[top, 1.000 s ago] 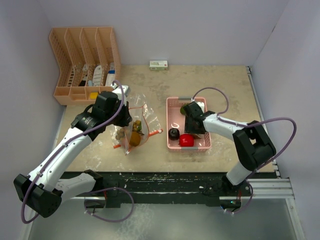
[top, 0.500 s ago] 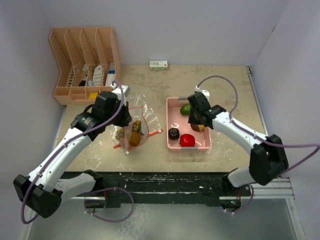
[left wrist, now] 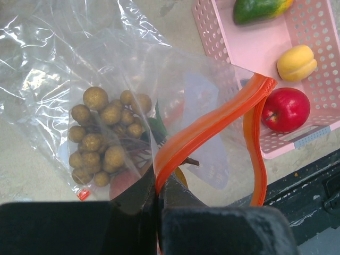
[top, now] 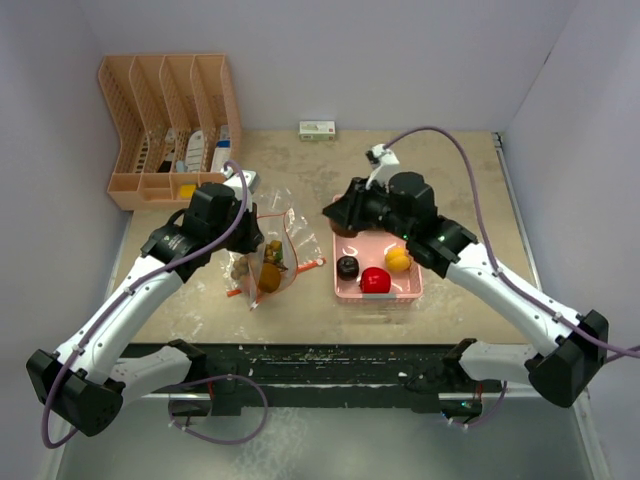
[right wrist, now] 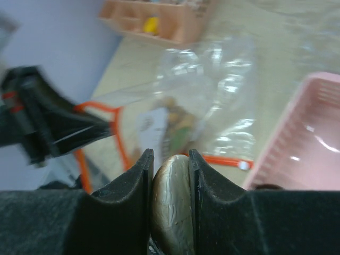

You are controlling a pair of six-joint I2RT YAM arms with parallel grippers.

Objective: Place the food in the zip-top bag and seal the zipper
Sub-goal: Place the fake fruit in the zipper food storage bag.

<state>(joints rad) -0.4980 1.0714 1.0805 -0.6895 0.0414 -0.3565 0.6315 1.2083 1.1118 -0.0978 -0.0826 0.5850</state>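
At the far left corner of the tabletop (top: 455, 170) stands a peach-coloured slotted organiser (top: 165, 120), with small items in its lower compartments too small to make out; nearer and to its right, the left fingers (left wrist: 169, 194) are pinched closed on the orange zipper strip (left wrist: 212, 125) of the zip-top bag (top: 268, 262). The bag lies on the tabletop with its mouth held up and gaping towards the basket; inside it sits the cluster of small tan balls (left wrist: 103, 135), with some green and orange pieces beside it that are blurred by the plastic. A small white box (top: 317, 128) rests against the back wall, well apart from everything else; to the right of the bag, the right fingers (right wrist: 195, 164) are clamped on a brown ball (right wrist: 171, 204), held in the air over the far left corner of the pink basket (top: 412, 290) and pointed at the bag's opening. In the basket lie a dark ball (top: 347, 266) near the left wall, the red apple (top: 374, 280) just beside it at the near wall, and the yellow peach (top: 398, 260) a little further right; the green-orange mango (left wrist: 260, 8) lies at the far end, seen from the left wrist only, as the right arm covers it from above.
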